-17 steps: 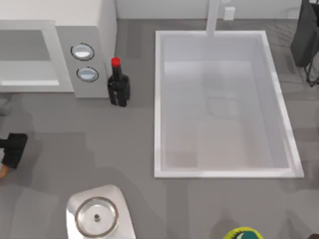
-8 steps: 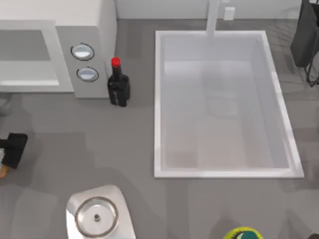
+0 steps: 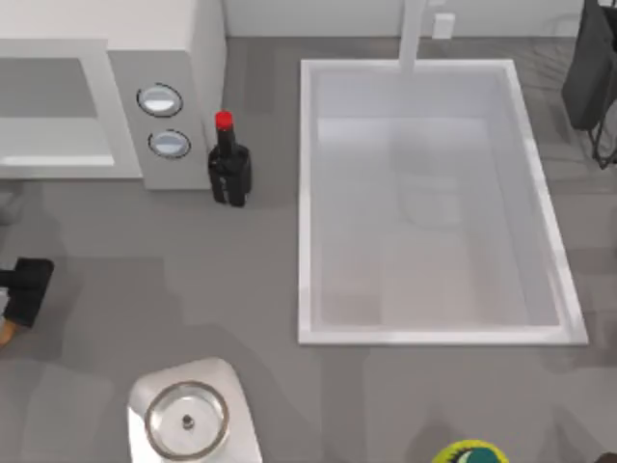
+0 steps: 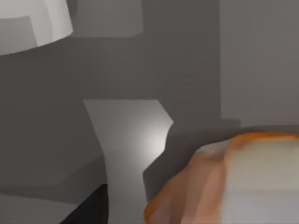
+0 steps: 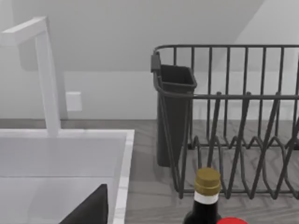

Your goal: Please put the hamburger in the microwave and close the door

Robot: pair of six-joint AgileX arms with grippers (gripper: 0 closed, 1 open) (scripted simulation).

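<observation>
Left gripper (image 3: 21,292) at the counter's left edge, clamped on the hamburger (image 4: 233,182), a rounded orange-brown bun with a paler middle. Boxy white microwave (image 3: 183,58) in the back-left corner, two silver-rimmed dials, door (image 3: 53,106) open. Glossy black red-capped bottle (image 3: 229,164) just beside it.

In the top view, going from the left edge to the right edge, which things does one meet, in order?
Left claw → microwave → red-capped bottle → sink → dish rack.
</observation>
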